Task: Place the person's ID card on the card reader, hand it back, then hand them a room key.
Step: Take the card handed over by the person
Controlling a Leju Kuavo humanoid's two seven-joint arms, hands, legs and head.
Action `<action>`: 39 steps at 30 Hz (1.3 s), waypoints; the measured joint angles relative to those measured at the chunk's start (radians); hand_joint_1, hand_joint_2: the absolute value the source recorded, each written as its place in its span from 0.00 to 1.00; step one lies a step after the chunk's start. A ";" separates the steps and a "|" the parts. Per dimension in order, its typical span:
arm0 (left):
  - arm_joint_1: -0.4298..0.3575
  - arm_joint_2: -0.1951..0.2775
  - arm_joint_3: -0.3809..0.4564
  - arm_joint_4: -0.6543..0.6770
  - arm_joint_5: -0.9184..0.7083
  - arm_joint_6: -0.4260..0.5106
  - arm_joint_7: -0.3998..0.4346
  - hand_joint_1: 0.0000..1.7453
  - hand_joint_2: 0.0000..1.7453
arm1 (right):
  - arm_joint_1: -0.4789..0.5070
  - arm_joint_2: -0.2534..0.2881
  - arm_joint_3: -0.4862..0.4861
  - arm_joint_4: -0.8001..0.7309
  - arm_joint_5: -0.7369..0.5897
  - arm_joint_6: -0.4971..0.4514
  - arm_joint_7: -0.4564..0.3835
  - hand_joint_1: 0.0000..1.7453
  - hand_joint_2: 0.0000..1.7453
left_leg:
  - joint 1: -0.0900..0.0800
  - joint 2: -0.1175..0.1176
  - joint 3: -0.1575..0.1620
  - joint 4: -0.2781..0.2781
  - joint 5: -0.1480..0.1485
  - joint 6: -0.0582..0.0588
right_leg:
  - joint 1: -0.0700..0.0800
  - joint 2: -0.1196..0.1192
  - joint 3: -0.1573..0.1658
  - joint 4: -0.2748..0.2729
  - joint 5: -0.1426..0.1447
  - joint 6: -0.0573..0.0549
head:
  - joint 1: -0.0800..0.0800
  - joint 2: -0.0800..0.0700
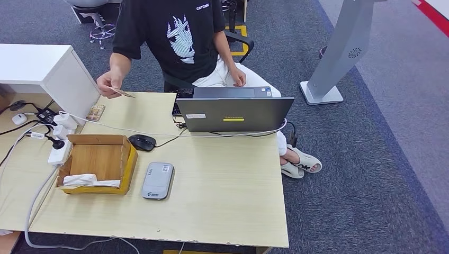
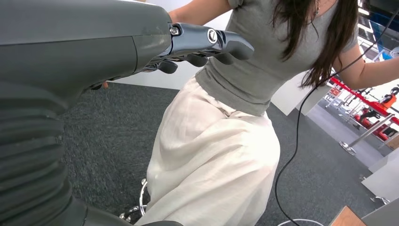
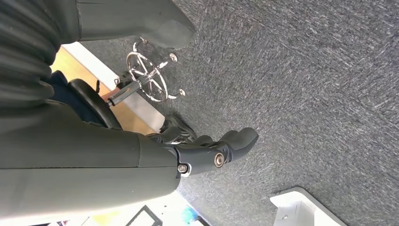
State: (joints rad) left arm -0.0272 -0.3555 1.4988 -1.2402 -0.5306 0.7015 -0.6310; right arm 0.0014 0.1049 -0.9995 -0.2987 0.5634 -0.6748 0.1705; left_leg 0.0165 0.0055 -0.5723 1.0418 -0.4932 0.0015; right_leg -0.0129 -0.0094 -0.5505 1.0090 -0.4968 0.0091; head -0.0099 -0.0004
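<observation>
In the head view a person in a black T-shirt [image 1: 177, 37] sits at the far side of a light wooden table [image 1: 222, 196] and holds the ID card [image 1: 123, 93] in one hand [image 1: 110, 83], pinched at its edge, above the far left part of the table. The card is in the air and touches nothing else. The grey card reader [image 1: 158, 180] lies flat on the table, just beside an open cardboard box [image 1: 99, 163] on its left, and well apart from the card. A black mouse [image 1: 142, 142] lies near the far corner of the box, and an open grey laptop [image 1: 234, 112] stands between the reader and the person. A small card with a picture [image 1: 96, 112] lies on the table near the white cabinet [image 1: 50, 69]. In the left wrist view the left hand [image 2: 202, 47] hangs in the air in front of another person who wears a grey top and a light skirt [image 2: 211, 155]; its fingers are stretched out, the hand is open, and it holds nothing. In the right wrist view the right hand [image 3: 211, 150] hangs over grey carpet [image 3: 306, 84], near the chrome base of a chair [image 3: 148, 80]; its fingers [image 3: 181, 132] are stretched out well apart from the thumb and they hold nothing.
</observation>
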 joint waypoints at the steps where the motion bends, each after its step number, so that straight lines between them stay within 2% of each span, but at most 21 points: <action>1: 0.000 0.000 0.000 0.000 0.000 0.000 0.000 0.00 1.00 | 0.000 0.000 0.000 0.000 0.000 0.000 0.000 0.00 1.00 | 0.000 0.000 0.000 0.000 0.000 0.000 | 0.000 0.000 0.000 0.000 0.000 0.000 | 0.000 0.000; 39: 0.000 0.000 0.000 0.003 0.000 0.000 0.000 0.00 1.00 | 0.000 0.000 0.000 0.000 0.000 0.000 0.000 0.00 1.00 | 0.000 0.000 0.000 0.000 0.000 0.000 | 0.000 0.000 0.000 0.000 0.000 0.000 | 0.000 0.000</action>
State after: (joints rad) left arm -0.0272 -0.3555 1.4988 -1.2367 -0.5306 0.7015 -0.6310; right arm 0.0014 0.1053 -0.9995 -0.2987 0.5634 -0.6748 0.1705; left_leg 0.0165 0.0055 -0.5724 1.0418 -0.4933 0.0015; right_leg -0.0129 -0.0094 -0.5505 1.0090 -0.4968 0.0090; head -0.0099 -0.0004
